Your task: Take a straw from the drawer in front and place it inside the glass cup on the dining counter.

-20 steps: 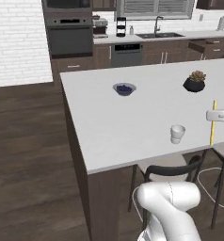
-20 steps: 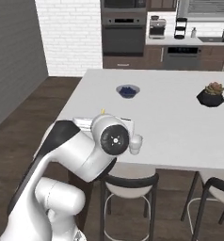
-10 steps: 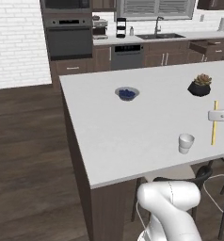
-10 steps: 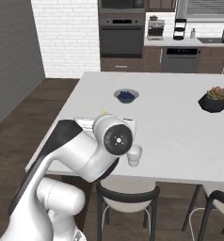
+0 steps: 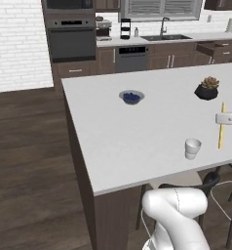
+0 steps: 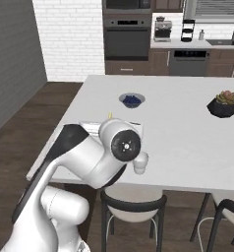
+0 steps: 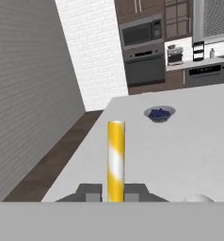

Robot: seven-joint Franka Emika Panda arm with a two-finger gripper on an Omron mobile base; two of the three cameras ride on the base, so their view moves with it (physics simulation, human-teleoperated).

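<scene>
1. Task progress: the straw (image 7: 116, 160) was already out of the drawer and carried by the gripper (image 7: 113, 192) over the dining counter (image 5: 137, 141). By this showing the fetching part was done; the placing into the glass cup (image 5: 192, 148) was not yet done.

2. Gripper: closed on the straw, its two dark finger tips pressed against the yellow stick on either side near its upper part. The straw stood upright between them in the hand view. In the left base view it hung roughly vertical near the counter's right side.

3. Straw, location: held above the counter, just beside the cup and to its right in the left base view, not touching it as far as could be told.

4. Glass cup: stood upright near the counter's front edge, apparently empty.

5. Bowl (image 5: 131, 96): sat further back on the counter, well apart from the cup, with blue contents.

6. Plant pot (image 5: 207, 91): dark, toward the far right of the counter, holding a small plant.

7. Remaining, as judged: bring the straw's lower end over the cup's mouth, lower it in, release.
</scene>
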